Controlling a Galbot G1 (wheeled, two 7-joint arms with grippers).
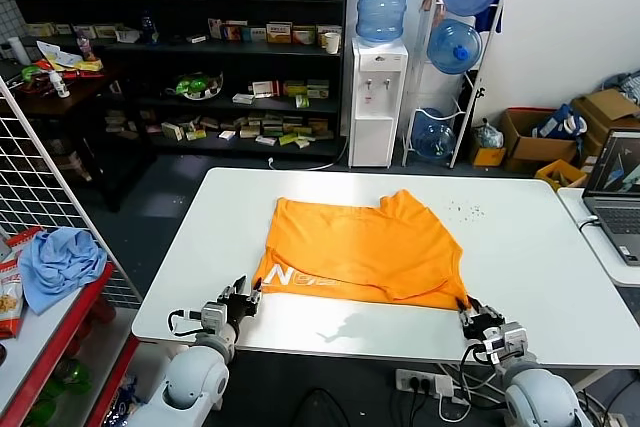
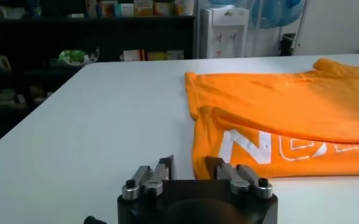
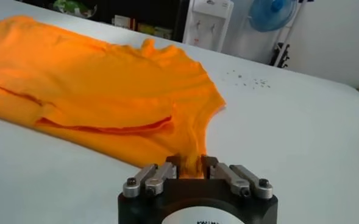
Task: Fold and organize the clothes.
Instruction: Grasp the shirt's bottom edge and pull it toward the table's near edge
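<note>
The orange T-shirt (image 1: 360, 247) lies partly folded on the white table (image 1: 540, 277), with white lettering (image 1: 300, 279) along its near left edge. My left gripper (image 1: 247, 297) sits at the shirt's near left corner. In the left wrist view (image 2: 190, 167) it is open, and the shirt's corner (image 2: 199, 167) lies partly between the jaws, beside the lettering (image 2: 252, 146). My right gripper (image 1: 468, 307) is at the shirt's near right corner. In the right wrist view (image 3: 191, 161) it is partly open, closing on a pinch of the orange fabric (image 3: 106, 91).
A light blue cloth (image 1: 60, 262) lies on a red shelf at the left, beside a wire rack (image 1: 40, 177). A laptop (image 1: 615, 187) stands on the adjoining table at the right. Small specks (image 1: 465, 210) dot the table behind the shirt. Shelves and a water dispenser (image 1: 378, 97) stand beyond.
</note>
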